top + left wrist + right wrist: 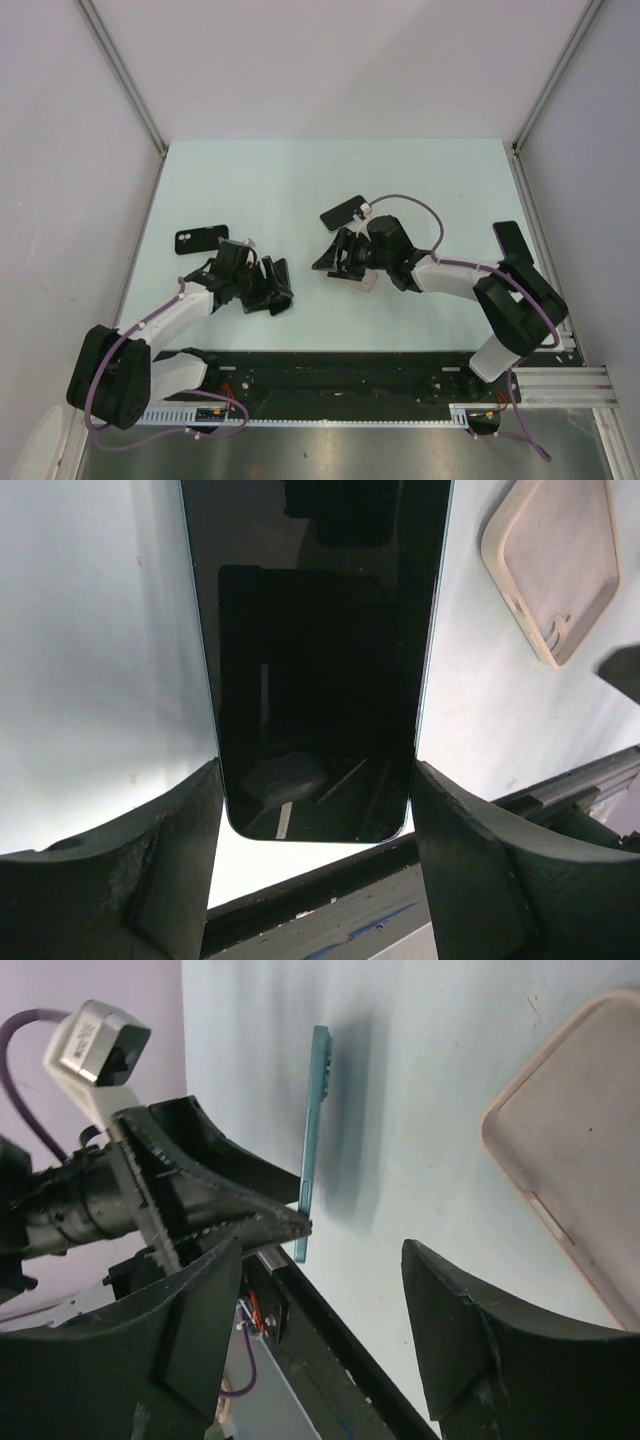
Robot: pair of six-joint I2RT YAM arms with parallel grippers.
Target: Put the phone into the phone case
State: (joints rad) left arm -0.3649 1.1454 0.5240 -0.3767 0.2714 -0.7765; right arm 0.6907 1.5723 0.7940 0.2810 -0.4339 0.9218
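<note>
My left gripper (315, 805) is shut on the phone (315, 660), a black-screened phone with a teal edge. Its fingers press both long sides near the phone's lower end. The right wrist view shows the phone (316, 1110) edge-on, upright above the table, in the left gripper's serrated fingers (262, 1222). The phone case (552, 568) is beige and lies flat with its open side up, up and to the right of the phone in the left wrist view. It also shows in the right wrist view (585, 1150) and the top view (364, 282). My right gripper (320, 1255) is open and empty, hovering beside the case.
A flat black item with camera lenses (198, 240) lies left of centre on the pale green table (300, 180). Another flat black item (343, 212) lies behind the right gripper (338, 255). A black rail (340, 370) runs along the near edge. White walls stand on three sides.
</note>
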